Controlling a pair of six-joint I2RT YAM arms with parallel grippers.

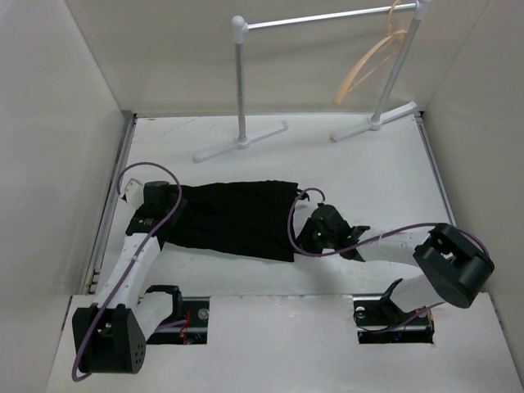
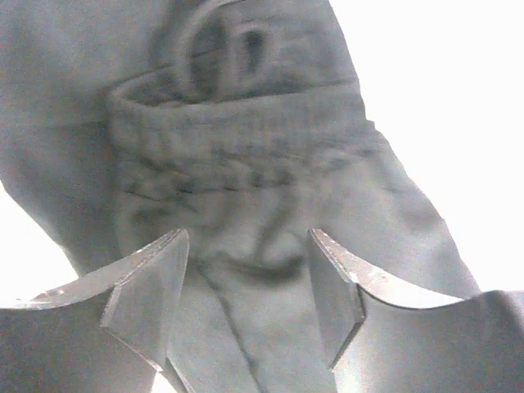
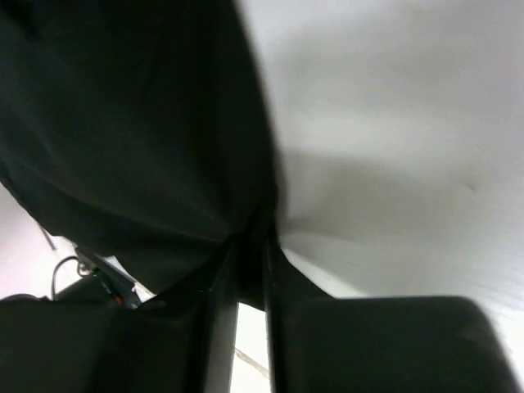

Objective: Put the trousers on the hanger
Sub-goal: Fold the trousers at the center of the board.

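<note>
Right claw [image 3: 250, 258]: pressed almost together, pinching the edge of the black trousers [image 1: 233, 217]. A fold of the cloth runs into the narrow gap between its dark fingers [image 3: 214, 327].
Right claw's place: at the right end of the trousers, on the near corner.
Left claw [image 2: 246, 291]: spread, with nothing pinched. Its two fingers [image 2: 151, 282] stand apart over the cloth, and wrinkled cloth shows between them. I cannot tell whether the tips touch the cloth.
Left claw's place: at the left end of the trousers, just short of the gathered waistband [image 2: 237, 139].
Trousers: spread flat and roughly lengthwise across the white worktop [image 1: 344, 180], between the two claws, with the waistband at the left end.
Rack [image 1: 242, 82]: white and silver, standing on the worktop beyond the trousers and well apart from them. It has two upright poles on flat feet with a rail across the top.
Hanger [image 1: 360, 70]: light tan wood, beyond the trousers toward the far right. It is hooked on the rack's rail near the right pole, hangs tilted and has no cloth on it.
</note>
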